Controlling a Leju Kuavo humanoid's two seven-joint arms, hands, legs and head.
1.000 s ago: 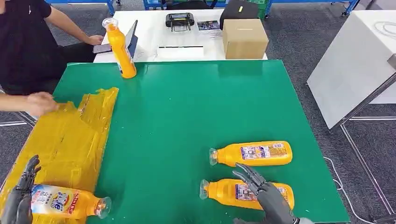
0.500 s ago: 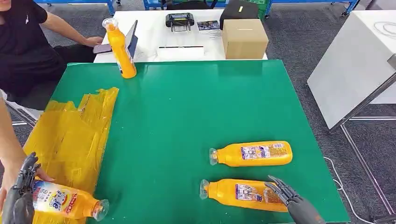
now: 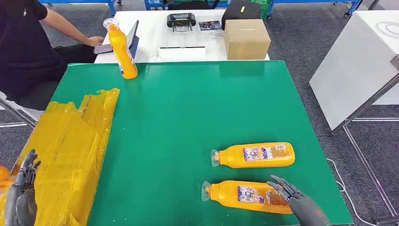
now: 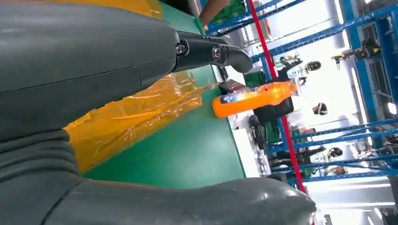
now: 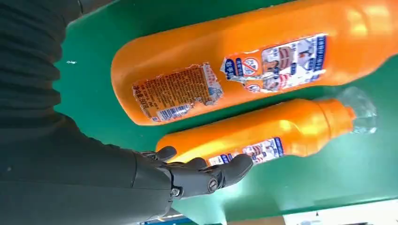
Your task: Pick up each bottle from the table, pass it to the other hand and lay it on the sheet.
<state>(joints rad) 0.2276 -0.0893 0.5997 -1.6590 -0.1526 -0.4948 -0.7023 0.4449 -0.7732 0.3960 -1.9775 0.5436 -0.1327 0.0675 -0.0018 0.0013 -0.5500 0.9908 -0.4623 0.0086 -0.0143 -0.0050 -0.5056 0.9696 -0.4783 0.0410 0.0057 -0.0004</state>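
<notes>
1. I am hovering my right hand over the label end of the nearer orange plastic bottle lying on its side on the green desk; the fingers are spread and gripping nothing, tips looking to be just touching or just above the label.
2. I am seeing a second orange plastic bottle lying on its side just beyond it, apart, clear cap pointing the same way, toward the sheet side.
3. I am keeping my left hand at the near corner of the crinkled yellow plastic sheet, fingers apart, empty.
4. A third orange bottle is standing upright at the far edge of the desk, near a seated person's arm.
5. Handling guess: the bottle is looking full, so fairly heavy; the smooth rigid plastic is likely slippery, and it may roll when nudged.
6. I am judging the flat-sided labelled body, around the middle, as the best hold; the narrow neck and cap are poor for a full wrap.
7. Risk: pushing it into its neighbour while closing.
</notes>
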